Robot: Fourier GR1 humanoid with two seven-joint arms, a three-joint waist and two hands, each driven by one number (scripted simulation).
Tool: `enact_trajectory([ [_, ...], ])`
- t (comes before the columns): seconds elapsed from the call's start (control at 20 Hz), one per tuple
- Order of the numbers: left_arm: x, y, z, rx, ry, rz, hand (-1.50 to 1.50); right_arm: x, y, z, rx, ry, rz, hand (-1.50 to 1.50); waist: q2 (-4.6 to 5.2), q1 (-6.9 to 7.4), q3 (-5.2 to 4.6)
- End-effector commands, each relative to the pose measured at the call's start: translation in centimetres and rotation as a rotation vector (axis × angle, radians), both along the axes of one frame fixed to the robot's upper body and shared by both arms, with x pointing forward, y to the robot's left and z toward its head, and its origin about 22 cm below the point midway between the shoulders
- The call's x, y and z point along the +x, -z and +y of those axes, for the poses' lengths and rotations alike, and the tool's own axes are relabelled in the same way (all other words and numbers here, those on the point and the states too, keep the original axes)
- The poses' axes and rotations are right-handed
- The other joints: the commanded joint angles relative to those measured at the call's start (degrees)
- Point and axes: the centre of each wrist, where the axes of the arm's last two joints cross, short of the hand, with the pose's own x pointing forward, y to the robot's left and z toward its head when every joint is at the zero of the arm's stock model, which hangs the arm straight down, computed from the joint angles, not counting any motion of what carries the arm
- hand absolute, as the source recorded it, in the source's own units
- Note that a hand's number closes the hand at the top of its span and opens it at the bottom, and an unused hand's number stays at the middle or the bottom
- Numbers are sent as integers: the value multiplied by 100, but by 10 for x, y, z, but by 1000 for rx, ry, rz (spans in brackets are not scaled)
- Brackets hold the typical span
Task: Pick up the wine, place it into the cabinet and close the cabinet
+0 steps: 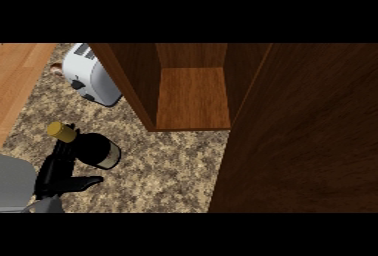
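Wooden cabinet [193, 97], speckled stone counter [166, 165]

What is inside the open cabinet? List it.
Only the bare wooden shelf shows inside the cabinet. Its open door covers everything to the right. The wine bottle is outside it.

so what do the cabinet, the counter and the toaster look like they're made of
Cabinet: looks like wood, reddish brown with visible grain, low sheen; its open door shows darker grain.
Counter: looks like speckled stone, maybe granite, judging by the mottled beige and brown flecks.
Toaster: seems to be light metal or plastic, a smooth pale shell with a dark lever; hard to tell which.
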Motion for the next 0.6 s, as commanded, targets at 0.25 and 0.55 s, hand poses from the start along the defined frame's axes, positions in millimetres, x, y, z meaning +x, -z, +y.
enact_trajectory([
  [0.25,13,19,-2,-20,26,-16,-150,-25,-27,-15,19,32,-112,-150,17,-8,-6],
  [0.55,7,31,-23,-79,-13,-72,-150,-37,-22,-17,13,31,-110,-150,-10,-24,-1],
])
